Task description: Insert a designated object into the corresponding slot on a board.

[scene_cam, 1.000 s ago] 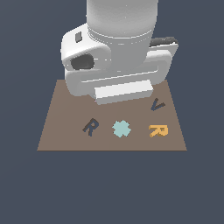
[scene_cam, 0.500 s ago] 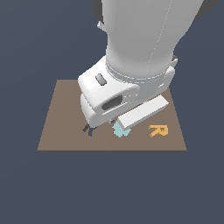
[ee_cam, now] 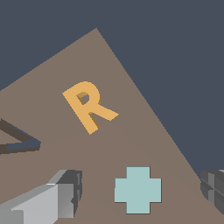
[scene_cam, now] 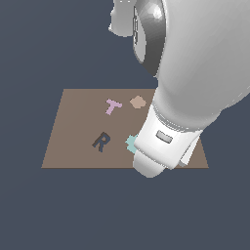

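Orange R (ee_cam: pixel 89 106) does not show in the exterior view; the white arm (scene_cam: pixel 195 73) fills the upper right and centre right of that frame and covers the right part of the brown board (scene_cam: pixel 78 122). On the visible board lie the dark R-shaped slot (scene_cam: pixel 101 141) at left of centre, a pink T (scene_cam: pixel 113 105) above it, and a tan piece (scene_cam: pixel 138 102) just right of the T. A teal cross (scene_cam: pixel 131 142) shows partly at the arm's edge. The jaws are hidden behind the arm here.

Wrist view: the orange R lies flat on the board (ee_cam: pixel 52 78), upper left of centre, free of any contact. The teal cross (ee_cam: pixel 138 189) lies at lower centre, apart from the R. A dark V-shaped recess (ee_cam: pixel 19 142) sits at the left edge. The gripper (ee_cam: pixel 142 192) has its jaws apart, one finger (ee_cam: pixel 48 199) at lower left and the other at the right edge, holding nothing, the cross between them in the frame.
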